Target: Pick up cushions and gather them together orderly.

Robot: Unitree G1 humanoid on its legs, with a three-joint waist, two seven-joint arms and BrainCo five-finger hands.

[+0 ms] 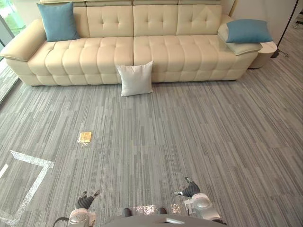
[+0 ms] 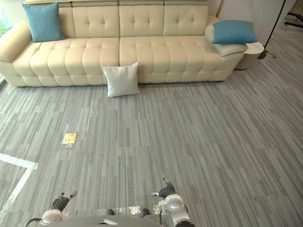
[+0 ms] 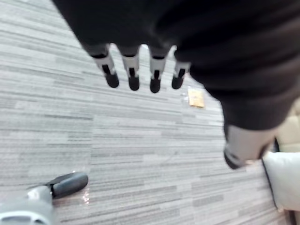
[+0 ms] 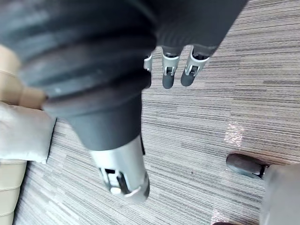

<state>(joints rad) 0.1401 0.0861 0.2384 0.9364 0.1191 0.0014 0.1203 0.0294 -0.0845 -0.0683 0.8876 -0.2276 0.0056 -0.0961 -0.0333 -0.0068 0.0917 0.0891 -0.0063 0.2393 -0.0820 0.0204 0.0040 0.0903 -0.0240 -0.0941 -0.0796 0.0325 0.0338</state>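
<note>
Both hands hang low at the near edge of the eye views, the left hand [image 1: 86,201] and the right hand [image 1: 190,190] each with straight, relaxed fingers and nothing in them; the wrist views show the same, loose fingers over bare grey carpet [image 1: 199,123]. Far across that carpet a long cream sofa [image 1: 132,49] spans the back of the room. All three cushions are at the sofa and well apart from the hands and from one another. One blue cushion [image 1: 57,21] leans upright against the backrest at the robot's left end. A second blue cushion [image 1: 247,30] lies tilted on the padded arm at the right end. The white cushion [image 1: 136,79] stands on the carpet, leaning against the sofa front near the middle. A small gold floor plate [image 1: 84,137] sits in the carpet on the left side. Nothing looks gathered yet, so the job seems barely begun, and the risks likely lie in the approach and the grasp. The white cushion is only propped, so a nudge from a leg or a fingertip could tip it flat and make it harder to lift. Soft stuffing may slide out of a shallow pinch. The right blue cushion, perched on a sloping arm, could slip off if brushed.
</note>
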